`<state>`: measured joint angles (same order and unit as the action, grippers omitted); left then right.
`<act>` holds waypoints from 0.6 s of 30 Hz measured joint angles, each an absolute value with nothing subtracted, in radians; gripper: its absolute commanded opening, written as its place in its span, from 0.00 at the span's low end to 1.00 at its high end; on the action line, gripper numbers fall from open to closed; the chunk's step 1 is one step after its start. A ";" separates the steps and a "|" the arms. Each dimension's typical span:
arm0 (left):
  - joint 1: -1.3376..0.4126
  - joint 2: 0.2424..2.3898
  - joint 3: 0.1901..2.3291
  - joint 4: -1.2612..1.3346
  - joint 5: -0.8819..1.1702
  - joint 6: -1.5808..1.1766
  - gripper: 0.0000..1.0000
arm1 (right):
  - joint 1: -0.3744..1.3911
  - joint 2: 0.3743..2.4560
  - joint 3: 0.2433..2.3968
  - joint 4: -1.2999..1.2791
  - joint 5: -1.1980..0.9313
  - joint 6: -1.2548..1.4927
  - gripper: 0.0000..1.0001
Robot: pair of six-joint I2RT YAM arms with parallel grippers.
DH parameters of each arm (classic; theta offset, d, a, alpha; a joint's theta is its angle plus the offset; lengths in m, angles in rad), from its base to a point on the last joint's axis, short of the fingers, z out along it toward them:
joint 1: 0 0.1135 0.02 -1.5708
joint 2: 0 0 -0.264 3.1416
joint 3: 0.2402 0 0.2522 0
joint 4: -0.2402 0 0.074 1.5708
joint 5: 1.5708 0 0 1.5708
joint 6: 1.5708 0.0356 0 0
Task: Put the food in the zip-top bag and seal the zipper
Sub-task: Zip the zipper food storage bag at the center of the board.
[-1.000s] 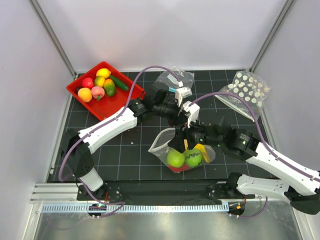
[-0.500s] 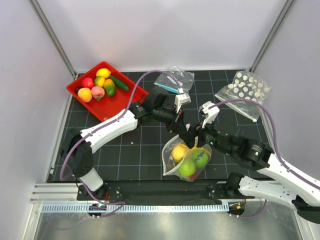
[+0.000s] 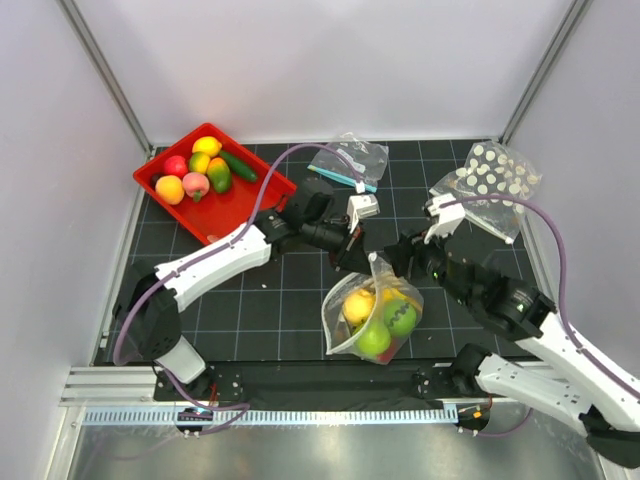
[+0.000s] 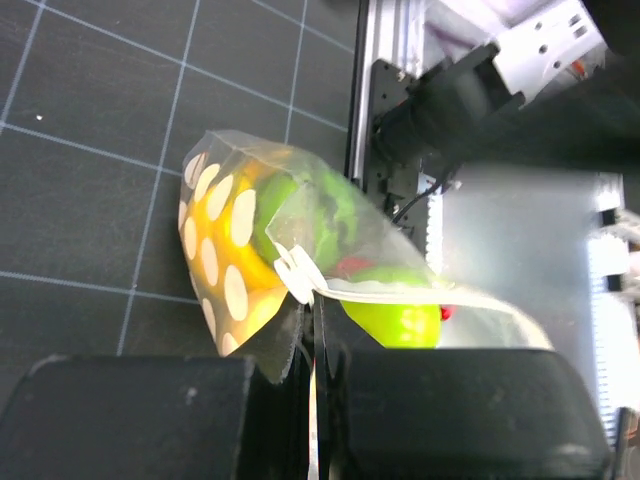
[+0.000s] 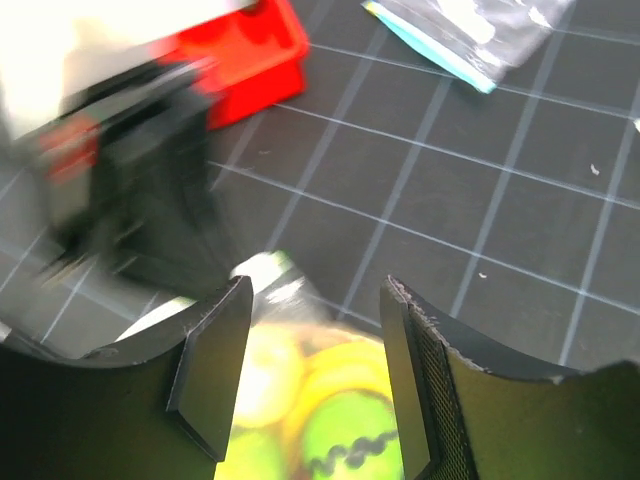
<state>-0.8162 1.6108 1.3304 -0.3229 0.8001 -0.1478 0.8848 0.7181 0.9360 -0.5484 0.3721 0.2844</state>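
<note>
The white-dotted zip-top bag [image 3: 372, 318] hangs from its top corner, its bottom on the mat. It holds food: a yellow fruit [image 3: 358, 305], two green fruits [image 3: 400, 318] and a red piece. My left gripper [image 3: 360, 260] is shut on the bag's rim. In the left wrist view the jaws [image 4: 318, 350] pinch the bag [image 4: 235, 250] by the zipper strip [image 4: 400, 296]. My right gripper [image 3: 400, 260] is open just right of the bag's top. In the right wrist view its fingers [image 5: 315, 370] straddle the bag [image 5: 330, 410] from above without touching it.
A red tray [image 3: 255, 200] at the back left holds several more toy fruits [image 3: 200, 170]. A clear undotted bag with a teal strip [image 3: 350, 160] lies at the back middle. Another dotted bag [image 3: 492, 178] lies at the back right.
The bag has come down a little and hangs upright from the left gripper. The right arm has drawn back to the right, its gripper off the bag.
</note>
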 measured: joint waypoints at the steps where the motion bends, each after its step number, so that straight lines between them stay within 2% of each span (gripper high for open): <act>1: -0.821 1.602 1.318 -0.321 0.792 -0.136 0.00 | 0.827 0.734 0.935 -0.546 0.334 0.285 0.60; 6: -0.843 1.532 1.238 -0.311 0.775 -0.038 0.00 | 0.451 0.793 0.889 -0.493 0.059 0.300 0.61; 10: -0.847 1.460 1.176 -0.298 0.756 0.065 0.00 | 0.223 0.803 0.798 -0.379 -0.281 0.339 0.62; 14: -0.847 1.417 1.151 -0.281 0.760 0.119 0.00 | 0.127 0.801 0.661 -0.153 -0.608 0.430 0.62; 18: -0.847 1.411 1.149 -0.268 0.777 0.141 0.00 | 0.126 0.782 0.570 0.049 -0.809 0.520 0.64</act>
